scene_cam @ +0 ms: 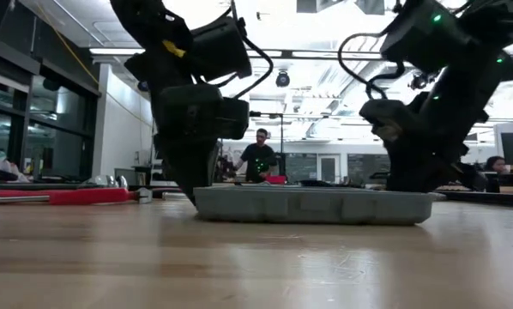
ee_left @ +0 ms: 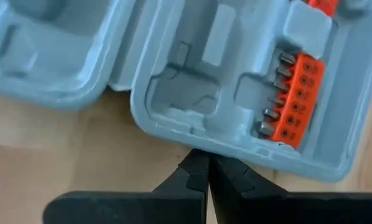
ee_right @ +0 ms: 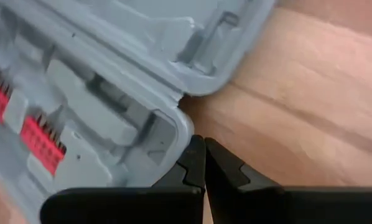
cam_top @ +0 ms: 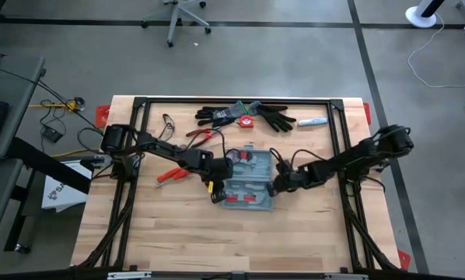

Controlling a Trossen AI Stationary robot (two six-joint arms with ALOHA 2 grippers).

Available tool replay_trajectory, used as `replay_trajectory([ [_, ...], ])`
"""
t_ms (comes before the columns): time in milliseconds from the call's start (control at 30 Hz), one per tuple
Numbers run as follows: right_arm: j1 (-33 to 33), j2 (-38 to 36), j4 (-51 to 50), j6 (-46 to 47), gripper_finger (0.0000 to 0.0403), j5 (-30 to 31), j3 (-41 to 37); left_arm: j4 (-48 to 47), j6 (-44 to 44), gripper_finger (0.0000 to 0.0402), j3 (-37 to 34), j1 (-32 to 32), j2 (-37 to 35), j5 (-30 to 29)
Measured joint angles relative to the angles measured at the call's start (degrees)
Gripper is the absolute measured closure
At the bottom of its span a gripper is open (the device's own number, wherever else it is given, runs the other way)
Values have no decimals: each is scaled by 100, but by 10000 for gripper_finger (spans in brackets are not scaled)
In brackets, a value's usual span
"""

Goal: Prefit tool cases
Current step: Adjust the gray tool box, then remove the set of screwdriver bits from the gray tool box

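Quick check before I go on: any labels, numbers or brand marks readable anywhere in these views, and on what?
None fully readable.
Orange bit holder in the open tool case: small marks beside each bit, too blurred to read.
White box on the floor beside the table: dark lettering, mostly hidden.

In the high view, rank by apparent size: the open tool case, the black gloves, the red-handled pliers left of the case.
1. tool case
2. black gloves, spread along the far edge
3. red-handled pliers
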Motion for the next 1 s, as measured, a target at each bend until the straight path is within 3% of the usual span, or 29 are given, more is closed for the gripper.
replay_trajectory([
  [300, -88, -215, -331, -165, 403, -40, 9, -438, -2, 401, 9, -65, -126, 56],
  [600, 309, -1092, -828, -146, 403, 128, 9, -946, 98, 401, 2, -106, -903, -146],
  [833, 623, -1512, -705, -163, 403, 259, 11, -69, 539, 401, 4, -580, -1301, -659],
  [1000, 686, -1495, -729, -510, 403, 207, 11, 674, 276, 401, 7, -964, -1098, -1534],
])
